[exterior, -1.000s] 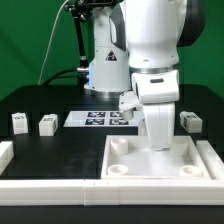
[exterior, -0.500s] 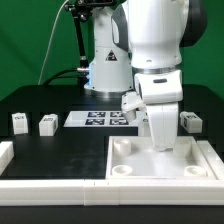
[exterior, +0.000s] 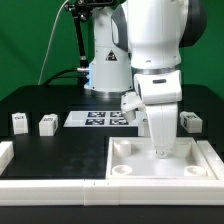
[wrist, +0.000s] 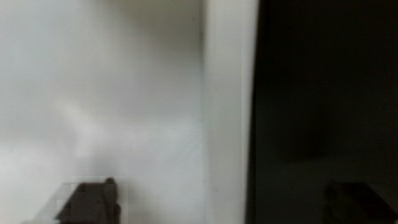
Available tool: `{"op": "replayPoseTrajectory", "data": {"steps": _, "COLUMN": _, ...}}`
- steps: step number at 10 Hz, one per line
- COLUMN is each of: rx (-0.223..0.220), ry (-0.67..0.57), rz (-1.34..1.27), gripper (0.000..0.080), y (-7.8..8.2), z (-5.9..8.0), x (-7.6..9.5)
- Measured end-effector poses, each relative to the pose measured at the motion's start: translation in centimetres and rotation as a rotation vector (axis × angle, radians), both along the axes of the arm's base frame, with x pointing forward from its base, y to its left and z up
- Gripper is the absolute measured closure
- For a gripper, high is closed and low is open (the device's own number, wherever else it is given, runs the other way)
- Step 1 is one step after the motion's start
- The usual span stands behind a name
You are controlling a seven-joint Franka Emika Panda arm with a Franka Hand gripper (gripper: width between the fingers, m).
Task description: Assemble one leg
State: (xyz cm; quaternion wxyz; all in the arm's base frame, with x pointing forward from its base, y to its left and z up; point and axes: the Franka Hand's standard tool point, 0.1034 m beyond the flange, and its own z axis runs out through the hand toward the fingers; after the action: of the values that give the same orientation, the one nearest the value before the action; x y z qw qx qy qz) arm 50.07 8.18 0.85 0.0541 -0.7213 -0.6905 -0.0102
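Observation:
My gripper hangs low over the far edge of the large white tabletop, near its far right corner socket. In the wrist view the gripper is open: two dark fingertips stand wide apart, with the blurred white tabletop and the black table between them. It holds nothing. Two white legs stand at the exterior view's left. A third leg stands at the right, behind the tabletop. A fourth leg is partly in view behind the gripper.
The marker board lies flat in the middle, behind the tabletop. A low white fence runs along the front and a piece of it sits at the left. The robot's base stands at the back.
The gripper has opened. The white tabletop has moved a little to the right.

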Motion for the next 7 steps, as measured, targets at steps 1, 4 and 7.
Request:
{"op": "replayPoseTrajectory", "data": {"steps": 1, "rx": 0.000, "ry": 0.000, "rz": 0.000, "gripper": 0.0179, "y": 0.0, "z": 0.0, "x": 0.0}}
{"op": "replayPoseTrajectory", "data": {"steps": 4, "rx": 0.000, "ry": 0.000, "rz": -0.001, "gripper": 0.0151, "y": 0.0, "z": 0.0, "x": 0.0}}
{"op": "replayPoseTrajectory", "data": {"steps": 7, "rx": -0.014, "ry": -0.008, "rz": -0.043, "gripper": 0.0150, "y": 0.3, "z": 1.7, "x": -0.6}}
